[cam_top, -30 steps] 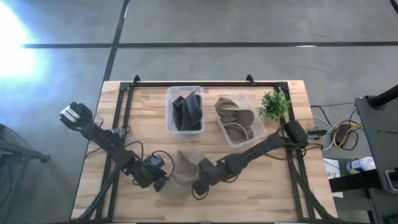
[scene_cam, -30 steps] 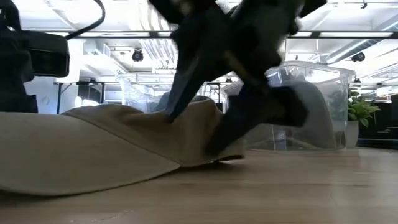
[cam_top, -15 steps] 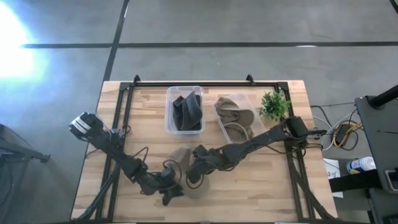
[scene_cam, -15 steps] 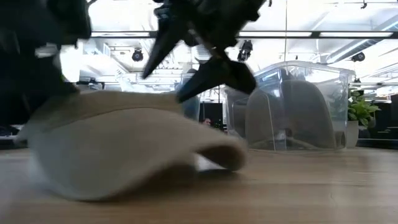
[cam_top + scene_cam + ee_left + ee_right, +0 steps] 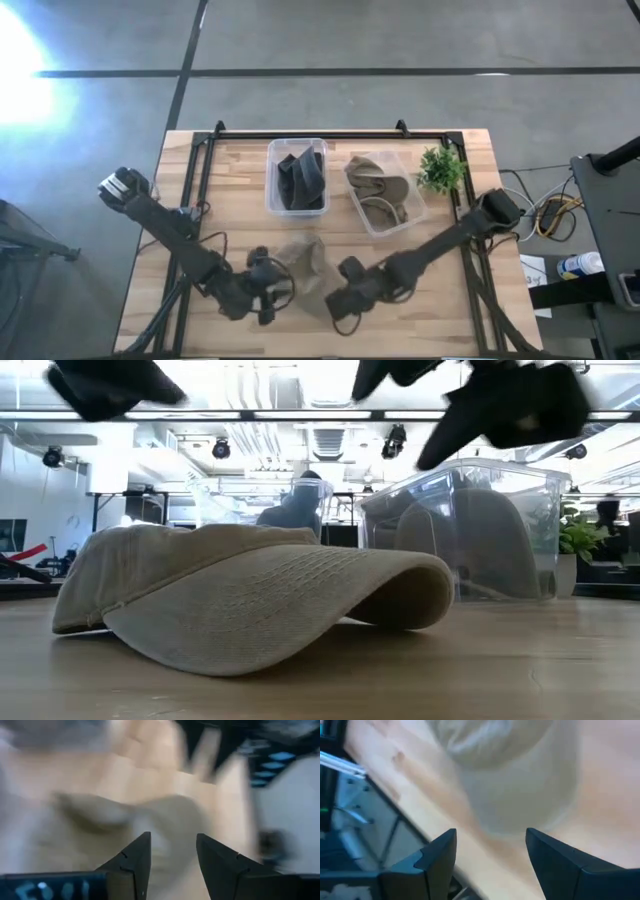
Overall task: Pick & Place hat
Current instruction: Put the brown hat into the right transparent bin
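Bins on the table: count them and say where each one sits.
2. One clear bin stands at the table's far side holding dark cloth; the other bin is beside it, nearer the plant, holding tan caps. None seem hidden.

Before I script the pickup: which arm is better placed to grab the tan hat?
Probably the left: its gripper sits beside the tan hat, jaws open toward it. The right gripper is open but lower, past the brim.

Hat (image 5: 250, 595): tan cloth, matt, woven ribbing visible on brim, stitched seam along edge. Table (image 5: 420, 310): pale wood planks, smooth, satin. 2 bins (image 5: 297, 150) (image 5: 412, 205): clear plastic, glossy. Left gripper (image 5: 170, 862) fingers (image 5: 137, 857): black, matt, hard plastic look.
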Motion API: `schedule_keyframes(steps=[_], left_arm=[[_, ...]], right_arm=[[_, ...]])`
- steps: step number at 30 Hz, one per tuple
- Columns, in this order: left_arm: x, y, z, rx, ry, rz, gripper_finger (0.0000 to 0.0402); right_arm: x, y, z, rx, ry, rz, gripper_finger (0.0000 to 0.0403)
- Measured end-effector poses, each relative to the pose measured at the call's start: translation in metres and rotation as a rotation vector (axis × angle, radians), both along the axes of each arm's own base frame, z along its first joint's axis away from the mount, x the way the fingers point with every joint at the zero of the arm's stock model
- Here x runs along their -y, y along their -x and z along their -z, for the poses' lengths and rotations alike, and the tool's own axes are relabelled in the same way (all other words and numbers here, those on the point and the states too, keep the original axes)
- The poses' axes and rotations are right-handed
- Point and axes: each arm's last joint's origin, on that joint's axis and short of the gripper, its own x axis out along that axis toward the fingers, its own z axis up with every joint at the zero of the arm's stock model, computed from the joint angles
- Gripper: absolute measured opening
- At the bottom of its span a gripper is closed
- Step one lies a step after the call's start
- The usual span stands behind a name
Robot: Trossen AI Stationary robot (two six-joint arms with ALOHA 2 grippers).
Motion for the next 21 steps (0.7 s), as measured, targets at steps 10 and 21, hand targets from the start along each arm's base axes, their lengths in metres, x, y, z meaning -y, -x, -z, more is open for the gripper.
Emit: schedule_keyframes(steps=[10,21], left_arm=[[-0.041,-0.007,0.039,-0.194,-0.162,-0.039,0.0151],[-0.036,0.01,0.08,-0.23,0.199,-0.047,0.0151]], right_arm=[[-0.05,0.007,0.049,-0.016,-0.081,0.182,0.0233],[-0.046,-0.001,0.061,0.102,0.019,0.339,0.0233]])
